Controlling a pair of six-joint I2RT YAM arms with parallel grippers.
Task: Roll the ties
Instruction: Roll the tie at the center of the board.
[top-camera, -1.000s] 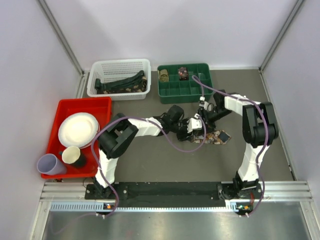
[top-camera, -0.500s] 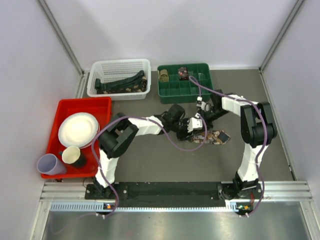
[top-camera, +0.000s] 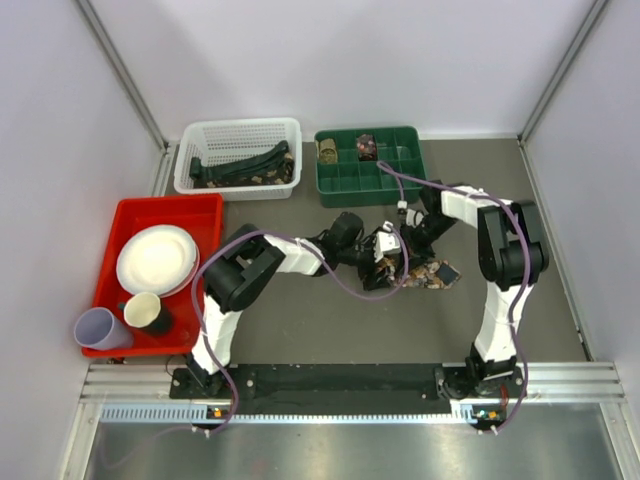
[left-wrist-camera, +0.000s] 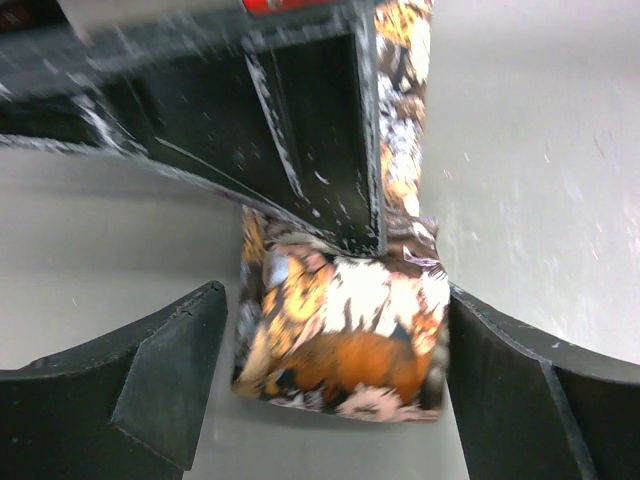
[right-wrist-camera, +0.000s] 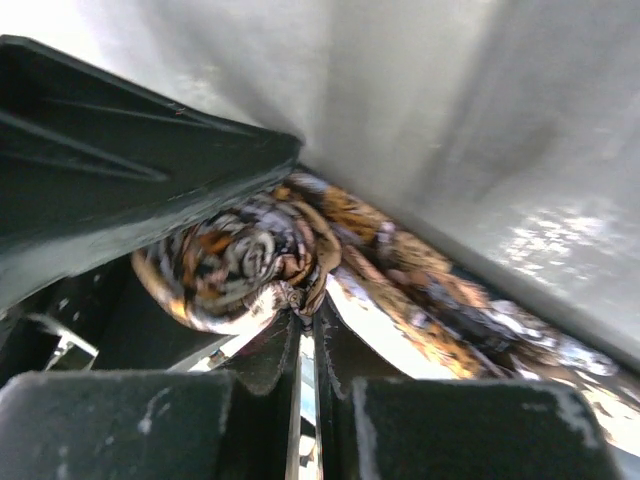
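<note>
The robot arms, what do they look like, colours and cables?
The left arm and right arm have white links and black joints. A purple cable loops along each. The left claw and right claw are black and scuffed.

This looks like a robot lab, a small room for tests. Plain white walls stand close around a gray surface. At 6 o'clock the left arm and the right arm are bolted to a black bar on metal rails. Purple cables loop along them. Things sit sorted in boxes: a white basket at 11 o'clock, a green tray at 12 o'clock, a red tray at 9 o'clock.
</note>
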